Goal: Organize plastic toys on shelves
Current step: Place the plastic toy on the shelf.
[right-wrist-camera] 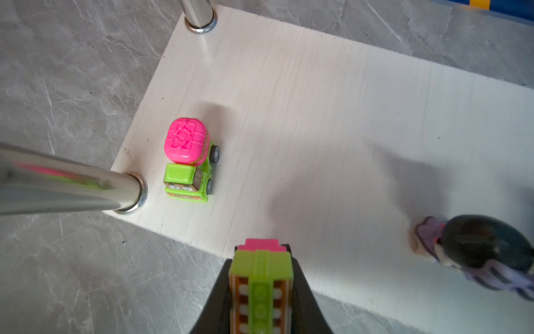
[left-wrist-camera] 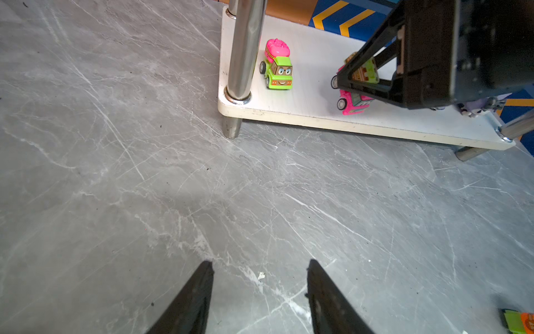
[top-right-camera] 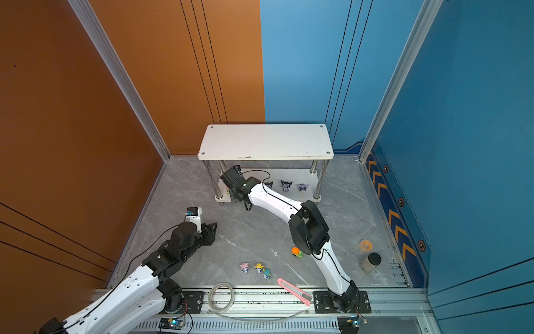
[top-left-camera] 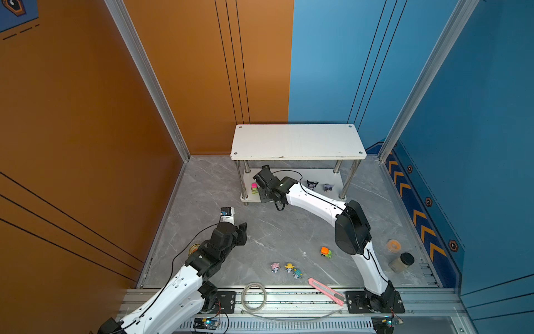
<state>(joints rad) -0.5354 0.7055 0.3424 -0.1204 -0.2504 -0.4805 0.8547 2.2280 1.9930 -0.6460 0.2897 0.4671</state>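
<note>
The shelves [top-left-camera: 297,141] [top-right-camera: 264,141] stand at the back, with nothing on the top board. My right gripper [right-wrist-camera: 261,260] is shut on a pink-and-green truck [right-wrist-camera: 261,277] [left-wrist-camera: 354,104], low over the lower board [right-wrist-camera: 318,130] near its front left. Beside the left front leg, a green truck with a pink top [top-left-camera: 254,188] [left-wrist-camera: 277,68] [right-wrist-camera: 187,162] stands on that board. Black-purple figurines [top-right-camera: 269,184] [top-right-camera: 286,185] [top-right-camera: 302,188] stand further right on it. On the floor are an orange-green truck [top-left-camera: 326,252] and three pastel figurines [top-left-camera: 275,266] [top-left-camera: 289,267] [top-left-camera: 297,273]. My left gripper [left-wrist-camera: 260,266] hangs open over bare floor.
A pink utility knife [top-left-camera: 326,291] and a coil of clear tubing [top-left-camera: 254,296] lie on the front rail. A black-lidded jar [top-left-camera: 401,262] and a tape roll [top-left-camera: 393,245] sit at the right. A small tin [top-left-camera: 195,248] is by the left arm. Walls enclose three sides.
</note>
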